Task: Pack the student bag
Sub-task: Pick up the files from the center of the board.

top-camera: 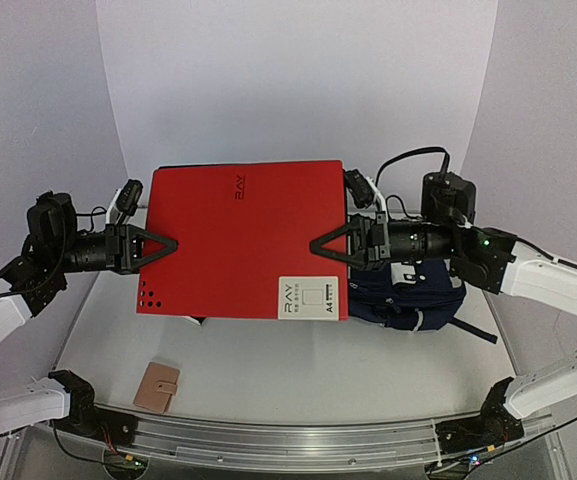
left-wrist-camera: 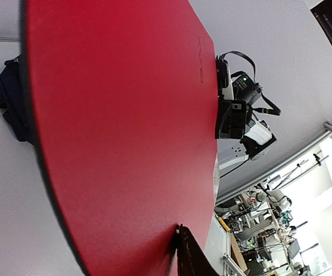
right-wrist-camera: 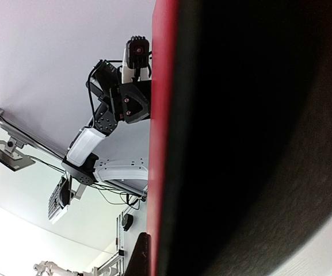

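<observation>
A large red A4 folder (top-camera: pixel 238 240) hangs flat above the table, carried between both arms. My left gripper (top-camera: pixel 168 244) is shut on its left edge, and one black fingertip (left-wrist-camera: pixel 180 233) presses on the red cover (left-wrist-camera: pixel 119 115). My right gripper (top-camera: pixel 318 243) is shut on the right edge, its finger (right-wrist-camera: pixel 140 256) lying against the folder's red rim (right-wrist-camera: pixel 163 144). The dark navy student bag (top-camera: pixel 408 300) lies under the folder. Only its right part and a strap show there, and a dark corner of the bag (left-wrist-camera: pixel 10 103) shows past the folder's edge.
A small tan wallet-like case (top-camera: pixel 158 387) lies on the white table near the front left. A metal rail (top-camera: pixel 288 435) runs along the near edge between the arm bases. White walls close in the back and sides.
</observation>
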`<state>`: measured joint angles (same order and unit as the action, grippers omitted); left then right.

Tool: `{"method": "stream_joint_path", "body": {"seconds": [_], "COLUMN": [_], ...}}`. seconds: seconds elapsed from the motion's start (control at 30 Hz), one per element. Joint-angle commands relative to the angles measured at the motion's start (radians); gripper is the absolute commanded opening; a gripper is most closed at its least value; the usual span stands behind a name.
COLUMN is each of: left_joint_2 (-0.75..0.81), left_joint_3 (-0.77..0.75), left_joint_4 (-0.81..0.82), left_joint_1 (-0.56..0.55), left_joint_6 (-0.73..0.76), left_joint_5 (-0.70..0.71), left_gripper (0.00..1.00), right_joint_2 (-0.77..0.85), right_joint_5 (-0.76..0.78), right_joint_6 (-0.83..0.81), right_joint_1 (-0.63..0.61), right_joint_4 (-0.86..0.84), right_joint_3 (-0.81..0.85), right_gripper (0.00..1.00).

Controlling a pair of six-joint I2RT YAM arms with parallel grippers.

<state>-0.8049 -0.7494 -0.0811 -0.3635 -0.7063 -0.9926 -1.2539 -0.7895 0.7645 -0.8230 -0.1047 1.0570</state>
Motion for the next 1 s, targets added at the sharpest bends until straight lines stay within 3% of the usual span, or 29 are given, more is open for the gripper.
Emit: {"method": "stream_joint_path", "body": {"seconds": [0.0, 0.1, 0.13, 0.2, 0.37, 0.53, 0.6, 0.77, 0.97], "left_joint_2": [0.026, 0.031, 0.032, 0.034, 0.028, -0.001, -0.009, -0.024, -0.016], "left_joint_3": [-0.020, -0.012, -0.010, -0.011, -0.035, -0.100, -0.114, -0.120, -0.066], "left_joint_4": [0.015, -0.008, -0.023, -0.060, -0.177, -0.347, -0.397, -0.496, -0.444], "left_joint_1": [0.007, 0.009, 0.010, 0.012, 0.026, 0.057, 0.072, 0.124, 0.143], "left_joint_6": [0.009, 0.005, 0.006, 0.008, -0.002, -0.008, -0.018, -0.044, -0.074], "left_joint_5": [0.008, 0.041, 0.059, 0.111, 0.266, 0.456, 0.529, 0.656, 0.629], "left_gripper": [0.15, 0.08, 0.05, 0.01, 0.00, 0.00, 0.00, 0.00, 0.00], "right_joint_2": [0.042, 0.041, 0.040, 0.038, 0.009, -0.054, -0.080, -0.217, -0.469], "right_joint_5": [-0.016, 0.011, 0.033, 0.085, 0.293, 0.520, 0.615, 0.895, 1.122], "right_joint_6": [-0.034, -0.055, -0.065, -0.096, -0.197, -0.280, -0.308, -0.343, -0.394], "right_joint_1": [0.006, 0.008, 0.008, 0.008, 0.008, 0.007, 0.006, 0.005, 0.001], "right_joint_4": [-0.058, -0.030, -0.009, 0.034, 0.218, 0.328, 0.351, 0.458, 0.577], "right_joint_3": [0.000, 0.003, 0.007, 0.019, 0.076, 0.126, 0.140, 0.231, 0.402], "right_gripper": [0.00, 0.01, 0.05, 0.20, 0.66, 0.93, 0.98, 0.98, 0.98]}}
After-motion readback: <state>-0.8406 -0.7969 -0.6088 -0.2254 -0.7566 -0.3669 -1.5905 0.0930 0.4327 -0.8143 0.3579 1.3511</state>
